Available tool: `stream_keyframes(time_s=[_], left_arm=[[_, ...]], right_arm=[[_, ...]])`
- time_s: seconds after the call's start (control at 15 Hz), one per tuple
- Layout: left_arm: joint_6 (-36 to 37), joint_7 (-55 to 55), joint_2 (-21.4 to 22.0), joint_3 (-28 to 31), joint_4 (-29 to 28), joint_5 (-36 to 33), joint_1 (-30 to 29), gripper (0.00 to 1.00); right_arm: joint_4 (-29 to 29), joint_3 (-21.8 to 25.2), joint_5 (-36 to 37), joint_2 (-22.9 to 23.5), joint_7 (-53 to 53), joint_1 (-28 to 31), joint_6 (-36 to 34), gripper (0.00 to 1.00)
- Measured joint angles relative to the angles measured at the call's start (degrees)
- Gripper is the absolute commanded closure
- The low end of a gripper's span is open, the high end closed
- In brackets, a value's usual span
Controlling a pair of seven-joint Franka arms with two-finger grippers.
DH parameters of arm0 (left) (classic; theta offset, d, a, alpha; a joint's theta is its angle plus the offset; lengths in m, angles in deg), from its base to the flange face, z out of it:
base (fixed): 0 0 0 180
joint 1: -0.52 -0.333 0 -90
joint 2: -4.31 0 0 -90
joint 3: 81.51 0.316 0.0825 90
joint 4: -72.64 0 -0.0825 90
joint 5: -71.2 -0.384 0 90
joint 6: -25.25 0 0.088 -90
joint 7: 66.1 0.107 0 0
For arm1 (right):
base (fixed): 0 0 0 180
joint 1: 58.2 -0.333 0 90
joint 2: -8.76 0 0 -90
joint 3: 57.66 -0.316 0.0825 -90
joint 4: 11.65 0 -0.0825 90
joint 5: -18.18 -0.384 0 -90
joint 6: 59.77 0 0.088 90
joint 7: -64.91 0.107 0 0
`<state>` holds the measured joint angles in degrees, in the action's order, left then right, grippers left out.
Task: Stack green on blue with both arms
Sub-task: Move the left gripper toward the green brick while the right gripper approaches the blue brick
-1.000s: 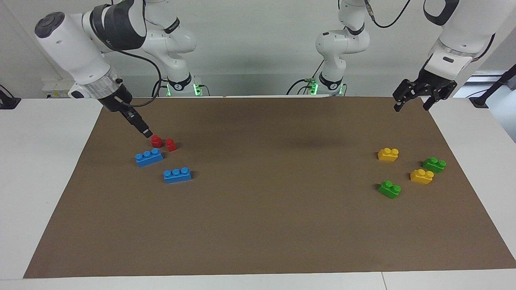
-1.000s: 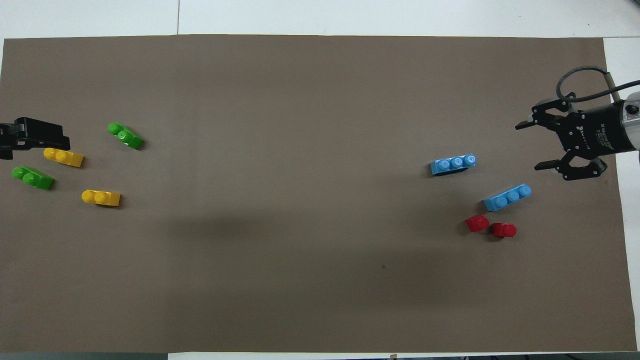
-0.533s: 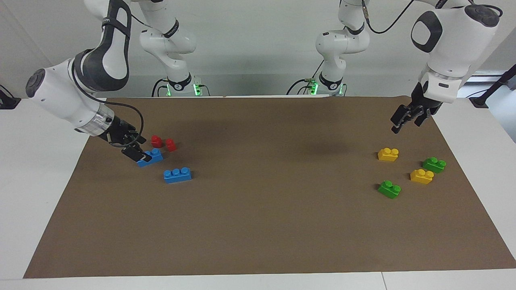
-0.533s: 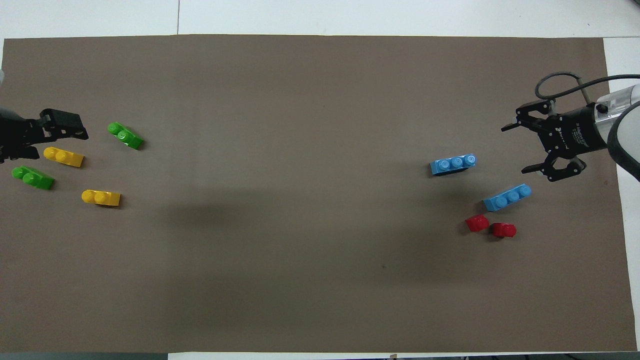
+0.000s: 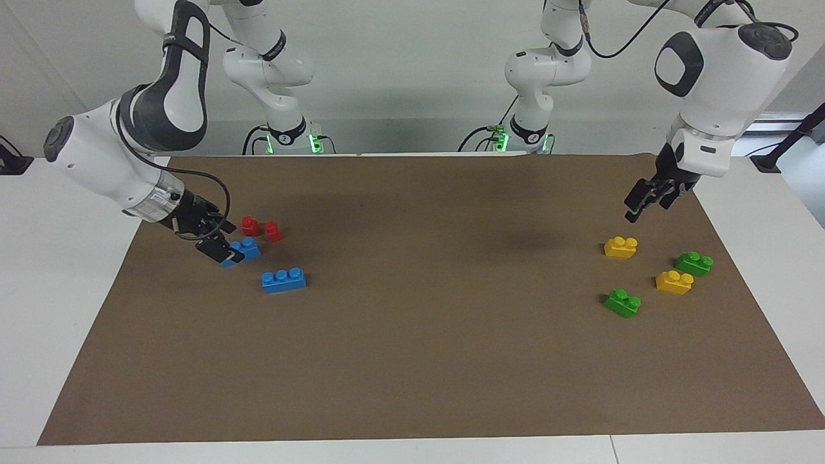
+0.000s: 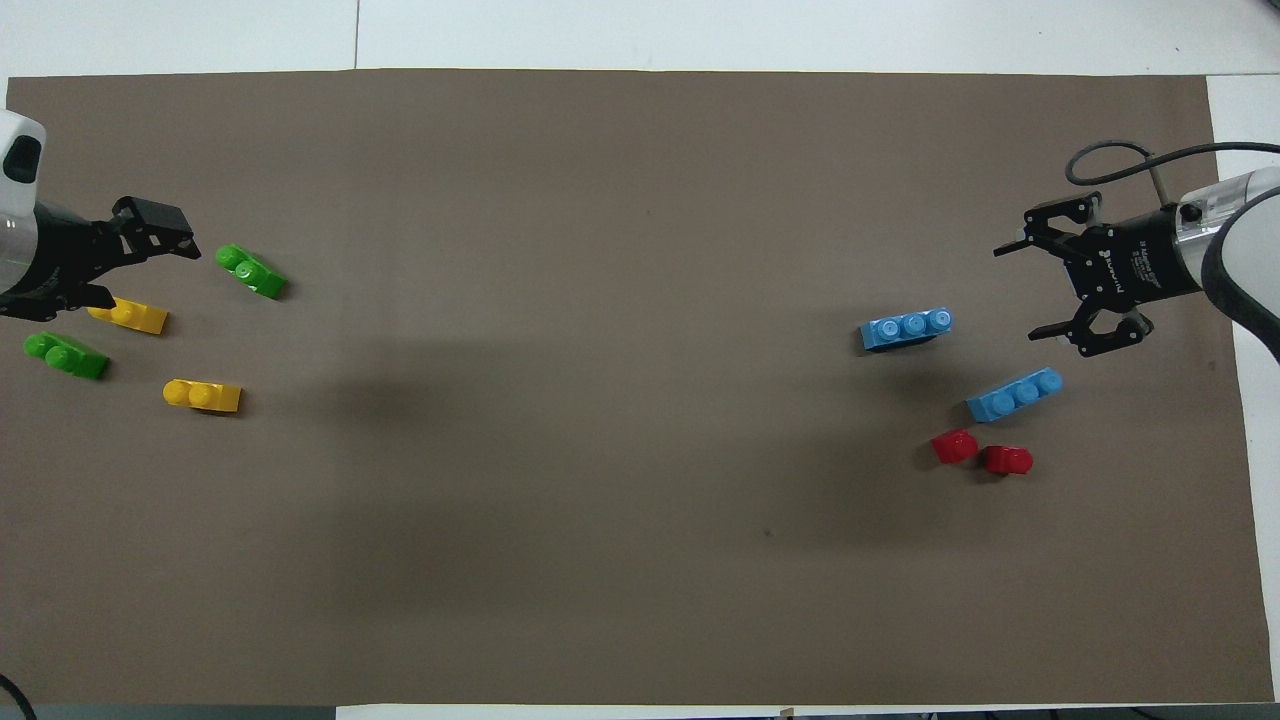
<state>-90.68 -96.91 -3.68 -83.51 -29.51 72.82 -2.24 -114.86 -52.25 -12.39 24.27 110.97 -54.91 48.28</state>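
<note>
Two green bricks lie at the left arm's end: one (image 5: 622, 303) (image 6: 250, 271) farther from the robots, one (image 5: 694, 263) (image 6: 65, 355) near the mat's edge. Two blue bricks lie at the right arm's end, one (image 5: 283, 280) (image 6: 906, 328) farther out, the other (image 5: 246, 248) (image 6: 1014, 394) nearer. My right gripper (image 5: 219, 248) (image 6: 1018, 293) is open and well above the mat beside the blue bricks, not touching them. My left gripper (image 5: 638, 205) (image 6: 140, 265) hangs open and holding nothing above the mat near the yellow bricks.
Two yellow bricks (image 5: 621, 247) (image 5: 674, 281) lie among the green ones. Two small red bricks (image 5: 251, 225) (image 5: 273, 231) sit just nearer to the robots than the blue pair. A brown mat (image 5: 412, 361) covers the white table.
The right gripper came down over the mat beside the blue bricks. The left gripper dropped lower and moved in over the mat toward the yellow and green bricks.
</note>
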Motion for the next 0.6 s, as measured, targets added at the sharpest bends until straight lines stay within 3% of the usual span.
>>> stream_keyframes(time_s=[0.6], left_arm=[[-5.24, -6.35, -8.71, 0.49, 1.90, 2.11, -1.71, 0.00]], right_arm=[[-0.14, -0.07, -3.77, 7.19, 0.04, -0.01, 0.17, 0.00]])
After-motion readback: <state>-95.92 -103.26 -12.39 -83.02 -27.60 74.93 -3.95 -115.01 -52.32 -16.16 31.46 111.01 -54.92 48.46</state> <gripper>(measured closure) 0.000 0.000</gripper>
